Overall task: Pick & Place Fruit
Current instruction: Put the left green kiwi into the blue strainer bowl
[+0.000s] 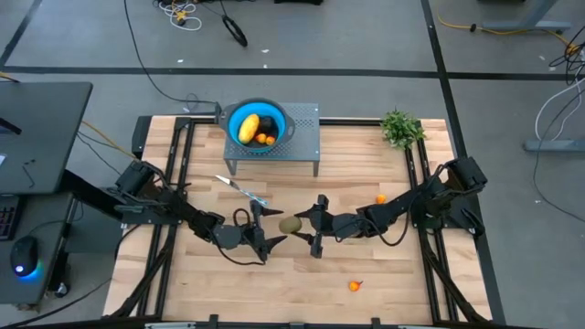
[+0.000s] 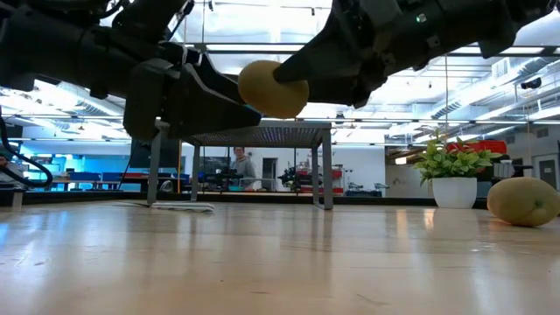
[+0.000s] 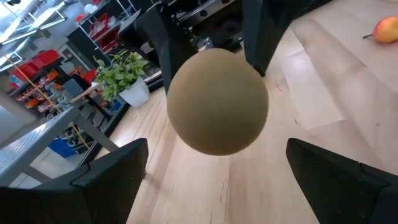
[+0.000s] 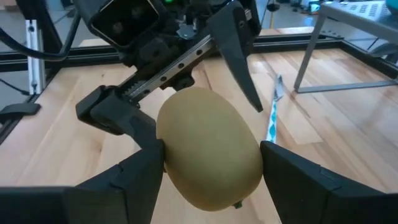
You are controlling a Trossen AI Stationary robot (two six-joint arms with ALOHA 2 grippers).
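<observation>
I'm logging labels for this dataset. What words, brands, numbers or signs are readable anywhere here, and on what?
None readable.
Olive-brown oval fruit in the right gripper: no marking.
Blue colander bowl: no label.
Red shelving behind the green potted plant: any print too blurred to read.

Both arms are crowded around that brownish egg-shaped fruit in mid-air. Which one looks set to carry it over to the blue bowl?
Probably the left. The right claw grips the olive-brown fruit above the table, while the left claw stands open around it, ready to take it. The left arm also sits nearer the blue bowl.
</observation>
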